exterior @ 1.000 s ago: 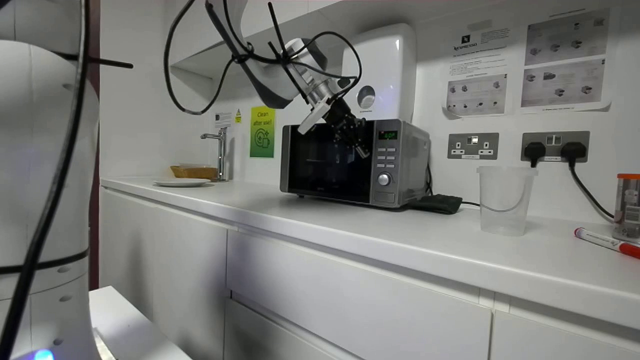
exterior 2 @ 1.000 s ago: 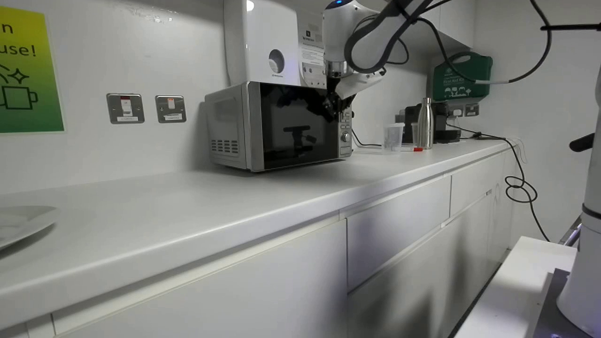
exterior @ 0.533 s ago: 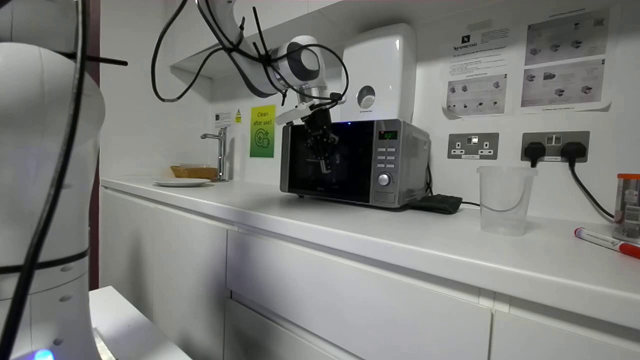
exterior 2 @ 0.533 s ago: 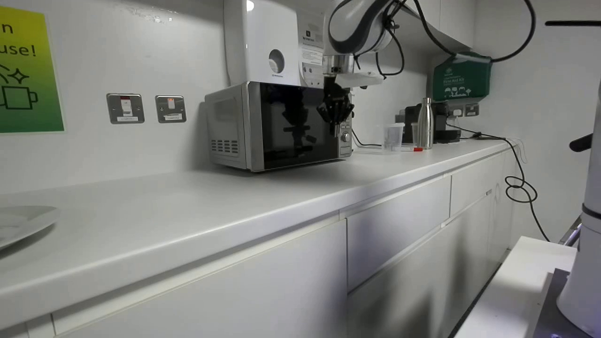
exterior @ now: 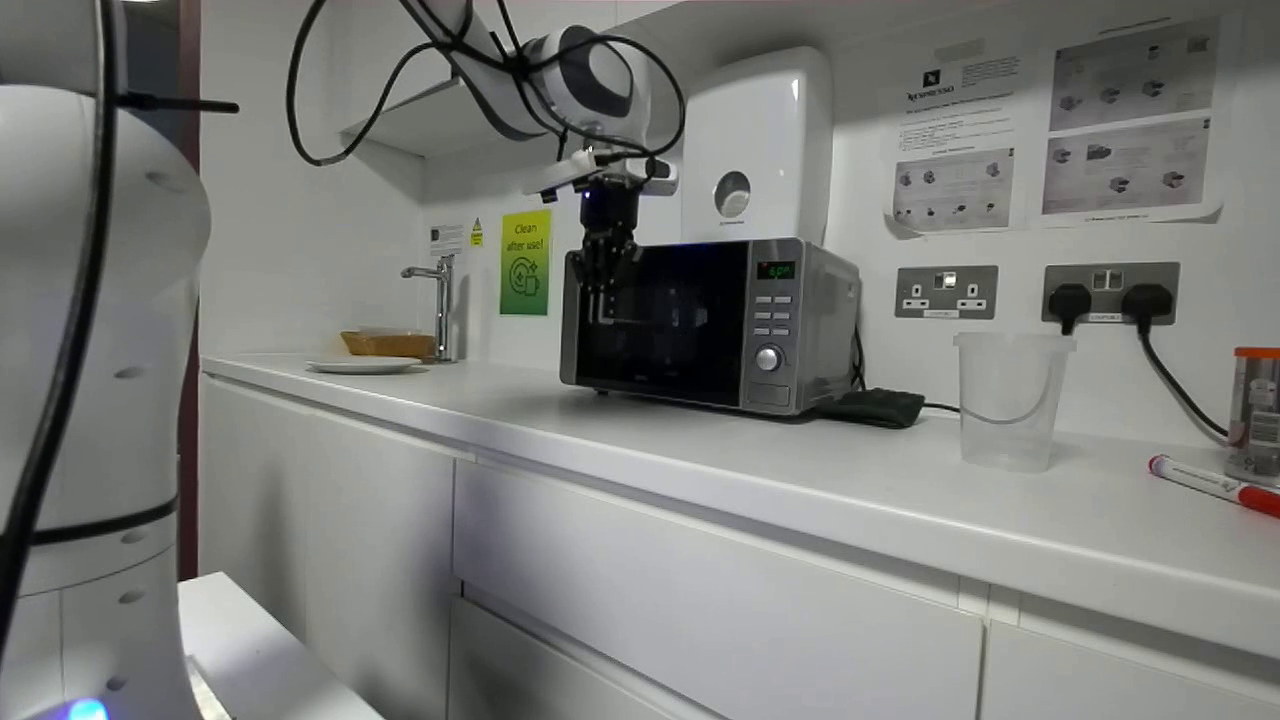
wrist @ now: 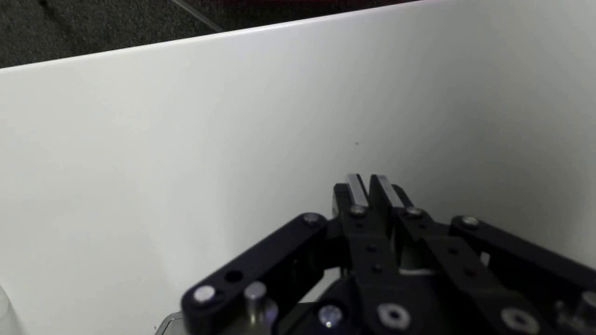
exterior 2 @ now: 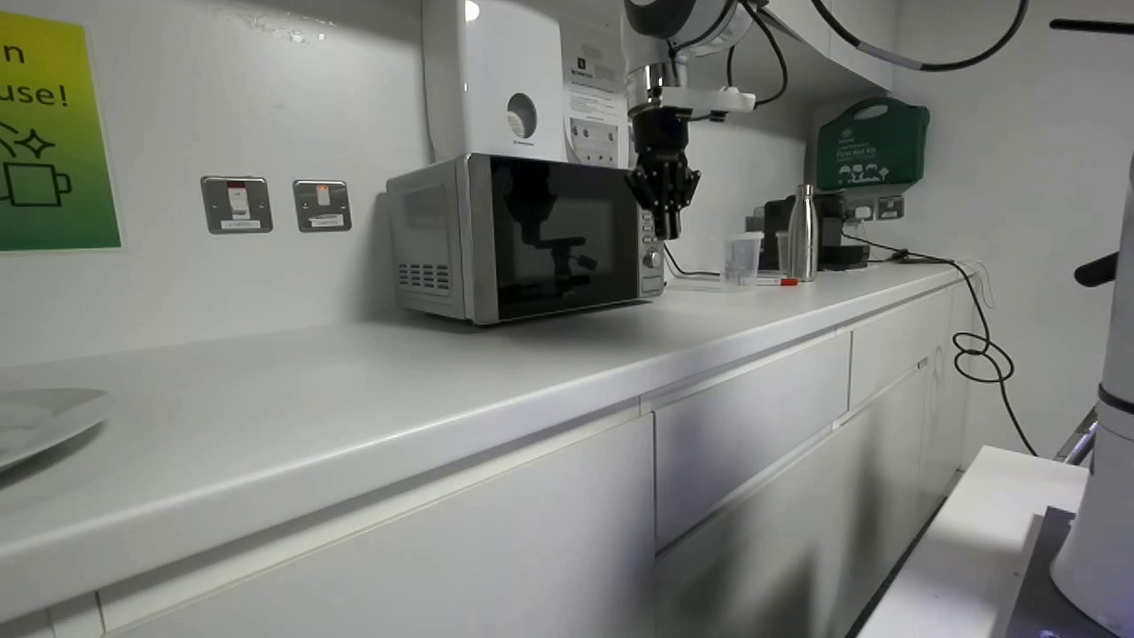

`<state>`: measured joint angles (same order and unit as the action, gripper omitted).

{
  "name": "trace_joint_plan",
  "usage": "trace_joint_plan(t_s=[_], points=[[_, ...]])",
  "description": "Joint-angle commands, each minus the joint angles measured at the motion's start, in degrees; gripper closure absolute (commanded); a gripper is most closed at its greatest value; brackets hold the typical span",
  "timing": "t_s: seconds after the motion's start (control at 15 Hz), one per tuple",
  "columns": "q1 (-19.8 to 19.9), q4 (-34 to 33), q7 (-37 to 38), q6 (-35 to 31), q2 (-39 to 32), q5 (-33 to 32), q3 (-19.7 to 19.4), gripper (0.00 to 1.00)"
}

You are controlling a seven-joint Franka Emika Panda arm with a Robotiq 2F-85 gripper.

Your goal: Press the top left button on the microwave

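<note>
By the white counter [exterior: 480,395] the microwave [exterior: 710,330] is being supported. Before its black door [exterior: 665,350], apart from it, the gripper [exterior: 601,310] is being held pointing down, its fingers [wrist: 357,193] being held all but closed.

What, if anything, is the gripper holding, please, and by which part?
Nothing is held: in the wrist view, the fingers stand close together, nothing between them.

On the long white worktop [exterior: 490,388] I see a round white plate [exterior: 365,366] near a tall chrome tap [exterior: 443,305]. A clear plastic tub [exterior: 1010,395] and a slim silver metal bottle [exterior 2: 803,237] stand upright there. Higher, on the white wall [exterior 2: 1001,213], is a green, boxy first-aid case [exterior 2: 873,149].
</note>
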<state>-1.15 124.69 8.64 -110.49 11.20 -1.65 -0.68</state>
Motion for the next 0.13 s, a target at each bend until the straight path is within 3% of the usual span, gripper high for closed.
trace_joint_plan(t_s=[0.0, 0.07], points=[[0.6, -0.1, -0.1, 0.1, -0.3, 0.1, 0.6, 0.75], [0.6, -0.1, -0.1, 0.1, -0.4, 0.1, 0.6, 0.74]])
